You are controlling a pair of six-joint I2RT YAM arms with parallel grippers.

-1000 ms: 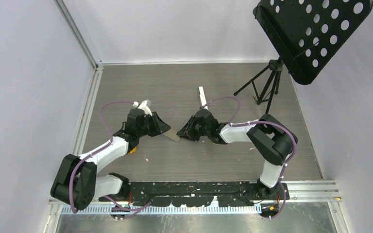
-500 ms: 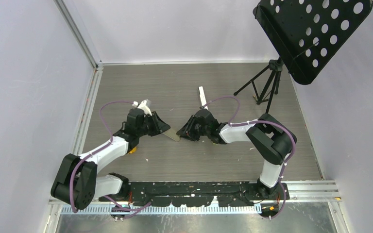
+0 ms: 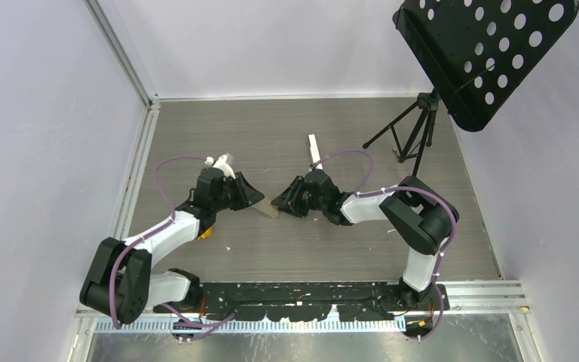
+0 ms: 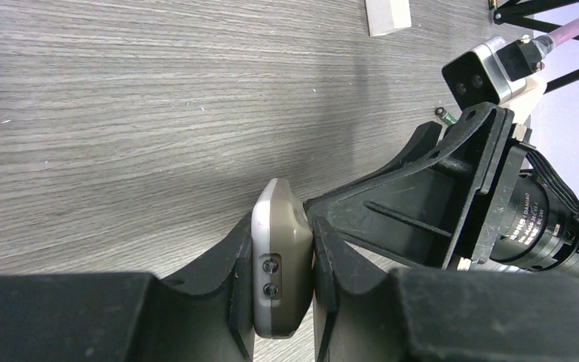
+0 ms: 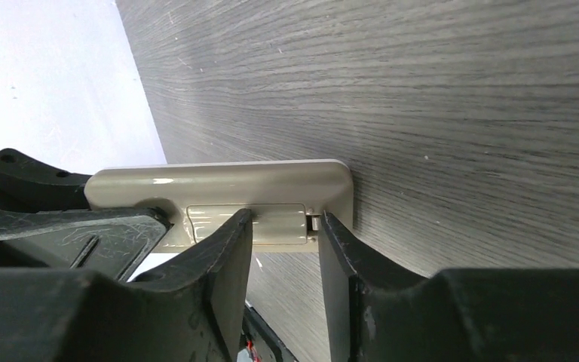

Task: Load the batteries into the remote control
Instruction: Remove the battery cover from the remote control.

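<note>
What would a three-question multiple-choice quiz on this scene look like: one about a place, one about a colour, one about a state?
1. Where is the remote control?
A) lying flat by itself
B) in the left gripper
C) leaning against the back wall

2. What colour is the music stand?
A) black
B) red
C) white

3. How is the left gripper?
A) wide open and empty
B) shut on the remote control
C) shut on nothing

Answers:
1 B, its fingers flank the remote control.
2 A, its perforated tray is black.
3 B, both fingers press on the remote control's faces.
</note>
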